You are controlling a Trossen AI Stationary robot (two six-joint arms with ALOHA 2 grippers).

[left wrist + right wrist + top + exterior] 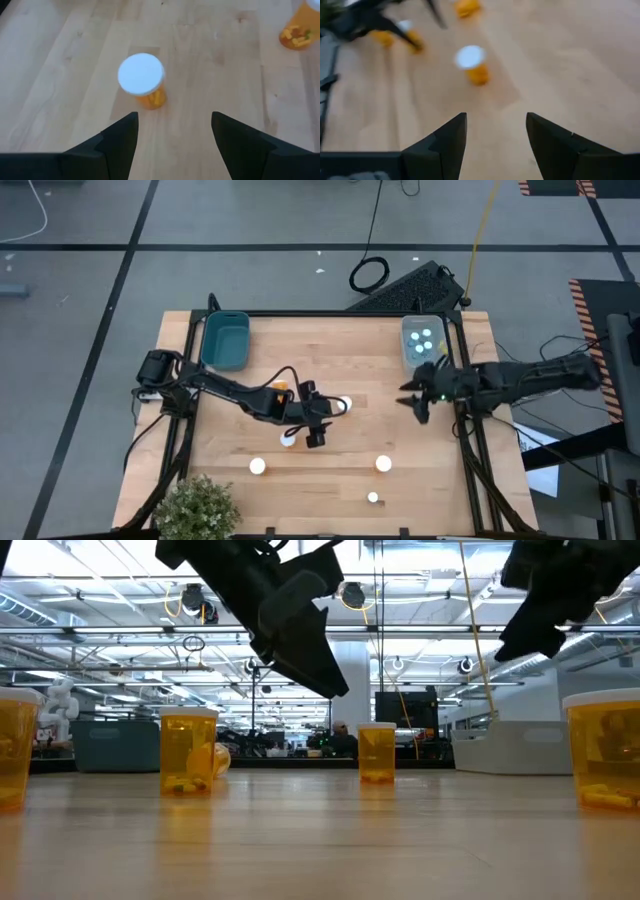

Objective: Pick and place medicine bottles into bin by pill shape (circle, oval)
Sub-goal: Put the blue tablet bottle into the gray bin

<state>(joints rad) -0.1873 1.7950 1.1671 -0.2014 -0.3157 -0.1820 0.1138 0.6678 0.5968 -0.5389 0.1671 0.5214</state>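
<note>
Several medicine bottles with white caps stand on the wooden table: one (258,466) near left, one (383,464) near right, one (372,498) by the front edge, and two (288,440) (343,405) beside my left gripper (316,438). That gripper hangs open above mid-table. Its wrist view shows an orange bottle (142,80) upright ahead of the open fingers (172,135), clear of them. My right gripper (415,402) hovers open at the table's right, with an orange bottle (472,62) ahead of its fingers (496,135). More bottles (424,340) lie in the clear bin (408,358).
A teal bin (225,340) sits at the far left of the table and the clear bin at the far right. An orange bottle (282,388) lies next to my left arm. A potted plant (195,508) stands at the near left corner.
</note>
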